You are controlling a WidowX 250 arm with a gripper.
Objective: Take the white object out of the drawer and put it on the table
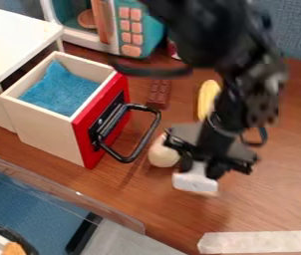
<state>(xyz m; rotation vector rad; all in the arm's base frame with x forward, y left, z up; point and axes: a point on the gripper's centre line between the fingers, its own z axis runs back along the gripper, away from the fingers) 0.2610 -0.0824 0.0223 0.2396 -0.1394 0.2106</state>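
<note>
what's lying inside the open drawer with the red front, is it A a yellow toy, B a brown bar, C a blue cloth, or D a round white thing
C. A blue cloth lies between the walls of the open drawer.

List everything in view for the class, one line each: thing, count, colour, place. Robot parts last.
cabinet: 1, white, upper left
drawer: 1, white with red front, pulled out
handle: 1, black, drawer front
cloth: 1, blue, inside drawer
toy microwave: 1, teal and white, top
bar: 1, brown, right of drawer
corn-like toy: 1, yellow, beside arm
round object: 1, cream, near handle
block: 1, white, in gripper
tape: 3 strips, white, right side
table: 1, brown, beneath
arm: 1, black, top
gripper: 1, black, centre
</note>
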